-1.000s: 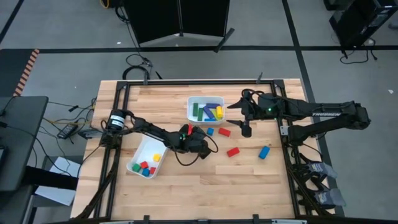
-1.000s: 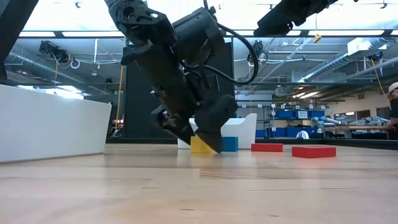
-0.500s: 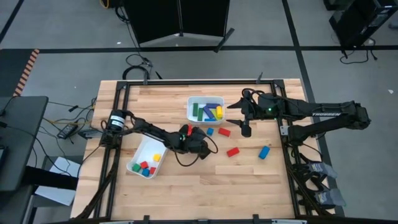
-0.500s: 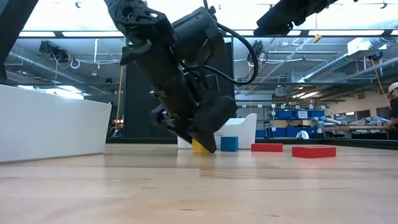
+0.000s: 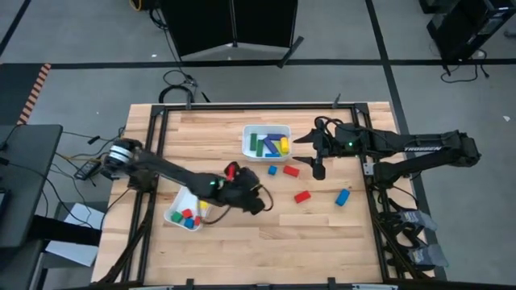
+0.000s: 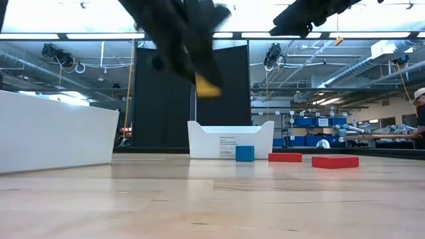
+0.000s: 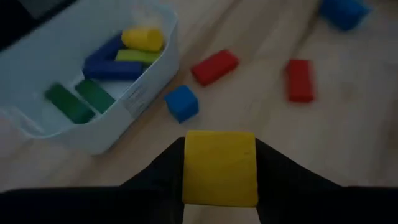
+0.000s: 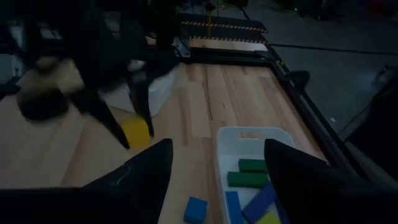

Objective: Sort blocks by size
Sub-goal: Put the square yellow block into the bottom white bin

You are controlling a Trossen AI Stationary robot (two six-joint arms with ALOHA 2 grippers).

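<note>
My left gripper (image 5: 251, 196) is shut on a yellow cube (image 7: 219, 167), raised above the table's middle; the cube also shows in the low view (image 6: 208, 85) and the right wrist view (image 8: 135, 132). A blue cube (image 5: 272, 170), two red bars (image 5: 290, 171) (image 5: 302, 196) and a blue block (image 5: 342, 196) lie flat on the table. My right gripper (image 5: 318, 167) is open and empty, held above the table beside the far tray (image 5: 246, 145). My left gripper pinches the yellow cube by two opposite side faces (image 7: 186, 168) between its two fingers (image 7: 163, 174). The cube is lifted clear of the table, well above it in the low view.
The far white tray (image 7: 149, 81) holds green, blue and yellow bars. The near-left white tray (image 5: 179, 197) holds red, green, blue and yellow cubes. Bare wood lies along the table's near edge.
My left gripper has risen, carrying the yellow cube. The cube stood on the table a second ago and now hangs clear of it.
</note>
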